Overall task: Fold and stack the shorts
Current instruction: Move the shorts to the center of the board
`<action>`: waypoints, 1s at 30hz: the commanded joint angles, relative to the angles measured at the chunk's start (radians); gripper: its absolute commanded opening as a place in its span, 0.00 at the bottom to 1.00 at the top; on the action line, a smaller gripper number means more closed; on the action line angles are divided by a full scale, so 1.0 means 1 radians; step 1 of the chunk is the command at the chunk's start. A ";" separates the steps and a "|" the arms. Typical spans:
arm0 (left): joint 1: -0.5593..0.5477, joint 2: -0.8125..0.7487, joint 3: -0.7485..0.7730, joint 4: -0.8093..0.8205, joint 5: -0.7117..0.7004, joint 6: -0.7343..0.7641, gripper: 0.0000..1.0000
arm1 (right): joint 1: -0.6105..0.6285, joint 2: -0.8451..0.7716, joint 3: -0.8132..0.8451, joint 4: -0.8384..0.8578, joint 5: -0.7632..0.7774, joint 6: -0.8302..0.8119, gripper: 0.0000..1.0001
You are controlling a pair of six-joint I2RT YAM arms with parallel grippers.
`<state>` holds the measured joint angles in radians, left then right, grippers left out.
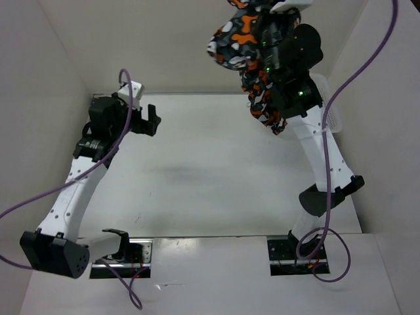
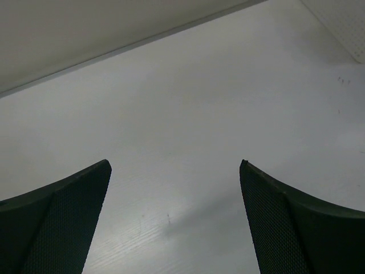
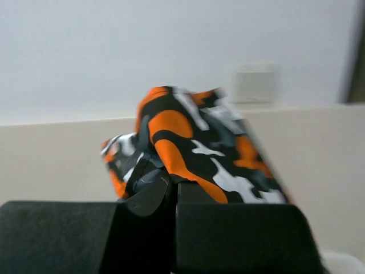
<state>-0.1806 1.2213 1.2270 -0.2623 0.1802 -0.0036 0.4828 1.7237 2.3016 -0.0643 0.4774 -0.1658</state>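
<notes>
Shorts (image 1: 244,38) in an orange, black, grey and white blotch print hang bunched in the air at the far right of the scene, high above the white table (image 1: 197,177) and clear of it. The bundle is wrapped around the head of the right arm (image 1: 323,154), which reaches up and away from its base at the near edge. One lobe of cloth bulges to the left of the wrist, and a narrower strip trails down in front of the arm's black upper joints. The right gripper (image 3: 173,187) is clenched on the shorts. In its wrist view the two black fingers (image 3: 234,234) press together with a fold of fabric pinched at their tips. The rest of the cloth piles up just beyond them, slightly blurred, against a pale wall.

The left arm (image 1: 72,190) leans over the left side of the table. The left gripper (image 1: 149,122) hovers above the surface near the far left corner, well apart from the shorts. Its jaws stand spread wide, released. In the left wrist view the two dark textured fingers (image 2: 63,222) frame only tabletop, and a patch of white mesh (image 2: 345,25) shows at the far right corner. Purple cables (image 1: 357,72) loop from both arms down toward their bases.
</notes>
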 commanded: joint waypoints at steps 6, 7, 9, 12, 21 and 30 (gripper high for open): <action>0.188 -0.210 -0.101 -0.058 0.010 0.004 1.00 | 0.244 0.317 0.109 -0.227 -0.247 0.066 0.53; 0.208 -0.223 -0.110 -0.074 0.019 0.004 1.00 | 0.244 0.371 0.190 -0.280 -0.247 0.087 0.91; 0.222 -0.244 -0.125 -0.101 0.019 0.004 1.00 | 0.244 0.564 0.336 -0.509 -0.292 0.113 0.99; 0.242 -0.244 -0.135 -0.152 0.019 0.004 1.00 | 0.215 0.755 0.802 -0.849 -0.397 0.191 0.99; 0.253 -0.017 -0.144 -0.173 0.022 0.004 1.00 | 0.143 0.607 0.688 -1.146 -0.773 0.086 0.99; 0.219 0.063 -0.181 -0.098 0.068 0.004 1.00 | 0.282 -0.184 -0.508 -1.016 -0.479 0.037 0.99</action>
<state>0.0559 1.2835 1.0706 -0.4156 0.2153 -0.0036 0.6582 1.7916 2.1353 -1.0626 -0.0566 -0.0784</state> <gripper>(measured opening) 1.001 0.992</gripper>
